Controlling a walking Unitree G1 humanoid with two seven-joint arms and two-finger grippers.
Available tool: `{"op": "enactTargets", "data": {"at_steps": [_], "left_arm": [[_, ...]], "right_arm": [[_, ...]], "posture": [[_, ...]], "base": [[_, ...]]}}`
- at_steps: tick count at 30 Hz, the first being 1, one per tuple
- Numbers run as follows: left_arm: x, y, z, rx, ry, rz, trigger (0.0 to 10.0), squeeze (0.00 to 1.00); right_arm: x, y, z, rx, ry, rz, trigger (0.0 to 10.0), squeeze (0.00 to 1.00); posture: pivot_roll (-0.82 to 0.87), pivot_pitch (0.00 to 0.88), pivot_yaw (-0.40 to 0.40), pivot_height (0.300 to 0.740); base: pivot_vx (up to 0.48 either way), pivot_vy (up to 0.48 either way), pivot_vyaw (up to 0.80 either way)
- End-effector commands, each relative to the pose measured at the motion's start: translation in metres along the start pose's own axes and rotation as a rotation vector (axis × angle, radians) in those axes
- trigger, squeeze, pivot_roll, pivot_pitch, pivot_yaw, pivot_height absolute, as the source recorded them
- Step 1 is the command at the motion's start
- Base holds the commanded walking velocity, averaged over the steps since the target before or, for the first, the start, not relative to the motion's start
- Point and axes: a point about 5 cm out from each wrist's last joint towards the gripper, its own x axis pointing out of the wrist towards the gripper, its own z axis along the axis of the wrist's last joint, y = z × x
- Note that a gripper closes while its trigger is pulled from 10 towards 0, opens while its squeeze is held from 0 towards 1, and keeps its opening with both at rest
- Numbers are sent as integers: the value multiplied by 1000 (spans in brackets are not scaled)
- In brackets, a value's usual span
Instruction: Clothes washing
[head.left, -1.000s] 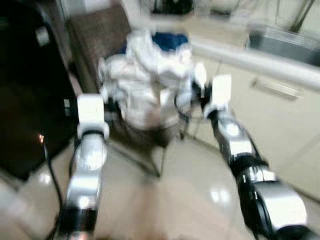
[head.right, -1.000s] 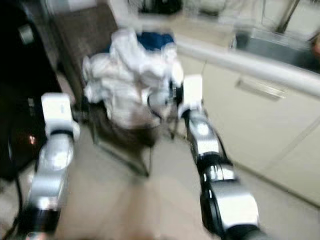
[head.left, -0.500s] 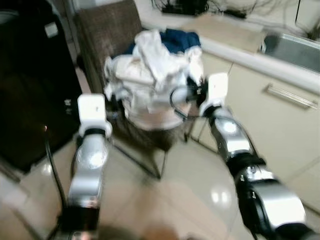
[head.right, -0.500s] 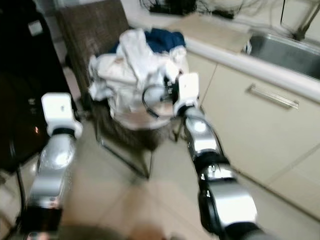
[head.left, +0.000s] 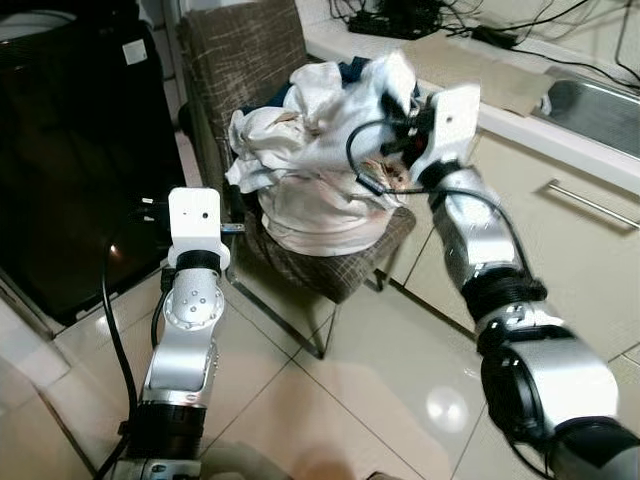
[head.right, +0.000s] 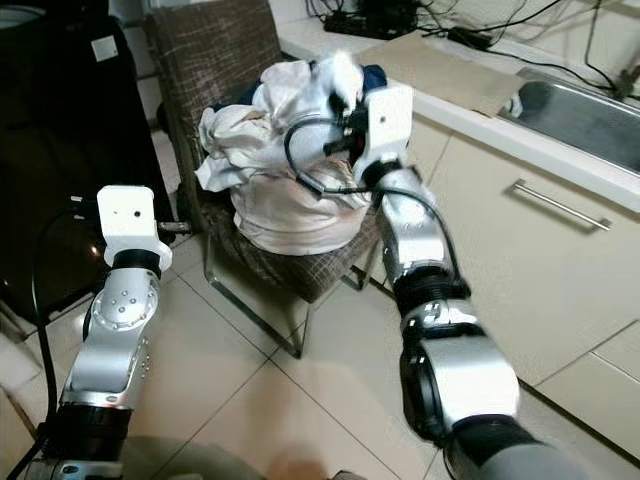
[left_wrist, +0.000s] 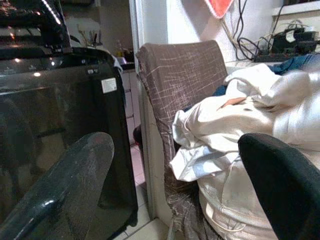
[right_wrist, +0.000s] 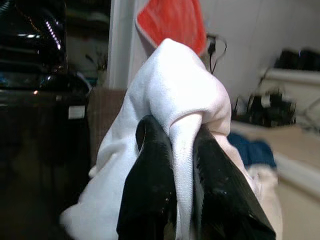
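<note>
Your right pincer pinches a fold of white cloth atop the laundry pile on the chair, at one o'clock. Your left pincer is spread, at ten o'clock beside the black washer. Tangled garments may drag along and spill to the floor.

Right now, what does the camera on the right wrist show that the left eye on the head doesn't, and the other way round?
The right wrist view shows up close how the right gripper pinches a fold of white cloth between its black fingers, with a red cloth hanging behind. The left eye view shows the whole setting: the chair, the left gripper beside it, the cabinet and sink. Both show the white laundry and the dark appliance.
</note>
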Motion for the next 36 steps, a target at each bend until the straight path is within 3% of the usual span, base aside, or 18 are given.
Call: {"op": "enactTargets", "data": {"at_steps": [1,6,10,14,30,36], "left_arm": [[2,-4,0,17,10,-4,10000,0],[2,-3,1,52,-6,-8,10000,0],[3,-7,3,63,-15,-33,10000,0],[3,-6,0,6,16,-45,10000,0],[3,-5,-3,-14,30,-28,10000,0],[4,-1,-7,8,54,-2,10000,0]], "right_arm": [[1,-2,2,11,-1,-2,10000,0],[-4,10,-9,32,19,28,10000,0],[-4,10,-10,43,24,13,10000,0],[-9,8,-21,14,78,-11,10000,0],[-14,13,-27,21,92,17,10000,0],[-9,35,-20,28,49,130,10000,0]], "posture": [[13,0,-69,740],[13,0,-66,740],[7,0,-60,740],[0,0,-52,740],[-2,0,-50,740],[-5,0,-53,740]], "base": [[0,0,0],[0,0,0],[0,-360,0],[0,0,0],[137,0,0],[0,0,0]]}}
